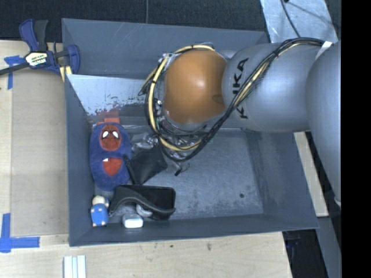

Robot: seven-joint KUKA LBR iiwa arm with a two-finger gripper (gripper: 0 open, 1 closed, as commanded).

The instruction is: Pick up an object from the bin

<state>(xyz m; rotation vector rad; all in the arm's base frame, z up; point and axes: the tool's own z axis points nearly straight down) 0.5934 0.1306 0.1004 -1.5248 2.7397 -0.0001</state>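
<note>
My gripper [176,163] is low in the left half of the bin, mostly hidden under the arm's wrist. Its lower end stands at the right edge of a crumpled black soft piece [145,165]. Whether it touches that piece I cannot tell. Left of this lies a blue soft toy with red Spider-Man faces [108,155], stretched along the left wall. In front of the black piece lies a black curved shoe-like thing [145,200].
A small blue and white figure [99,211] and a small white piece [133,222] sit in the bin's front left corner. The arm and its orange cover span the bin from the right. The right half of the floor is bare grey metal.
</note>
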